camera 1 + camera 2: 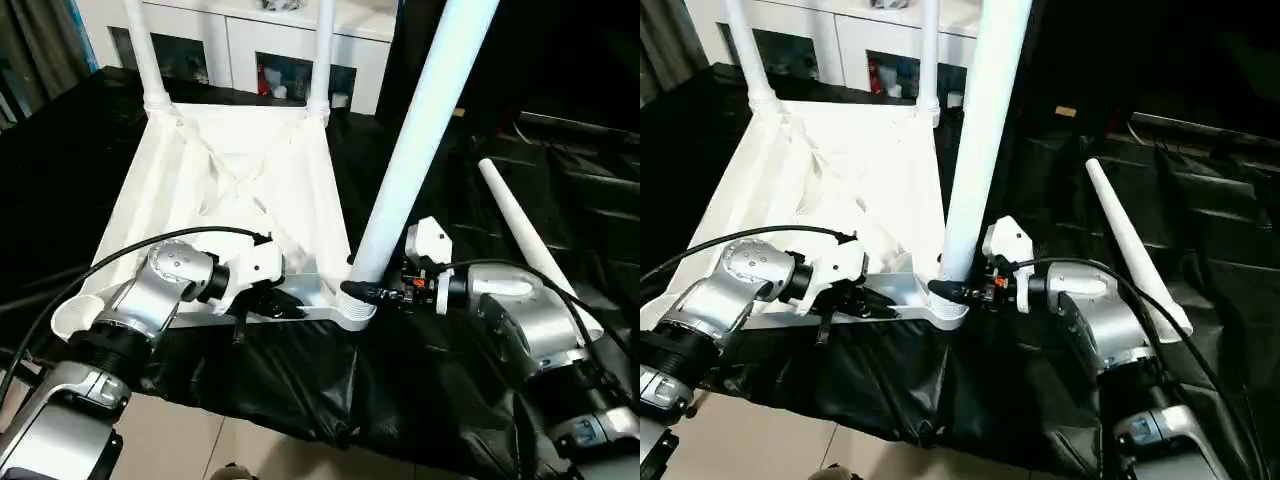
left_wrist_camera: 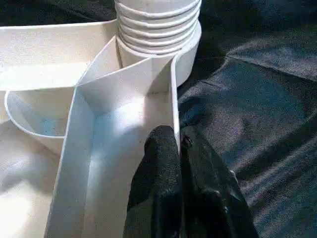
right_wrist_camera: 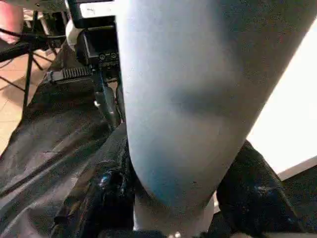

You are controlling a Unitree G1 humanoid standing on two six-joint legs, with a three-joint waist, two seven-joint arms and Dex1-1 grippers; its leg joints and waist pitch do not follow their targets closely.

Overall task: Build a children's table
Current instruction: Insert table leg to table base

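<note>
The white table top (image 1: 250, 160) lies upside down on a black cloth, ribs up. Two white legs (image 1: 148, 60) (image 1: 322, 60) stand in its far corner sockets. A third leg (image 1: 420, 130) leans to the right from the near right socket (image 1: 355, 312). My right gripper (image 1: 365, 292) is shut around its base, with one black finger (image 3: 106, 193) on each side of the tube. My left gripper (image 2: 179, 148) is shut on the top's thin near wall, just beside that socket and the leg's ridged collar (image 2: 157, 22). A fourth leg (image 1: 525, 235) lies loose on the cloth at the right.
The near left socket (image 1: 75, 315) stands open with nothing in it. The black cloth (image 1: 300, 380) hangs over the front edge above a pale floor (image 1: 200, 440). A white cabinet (image 1: 260, 60) with glass doors stands behind. Black cables run along both forearms.
</note>
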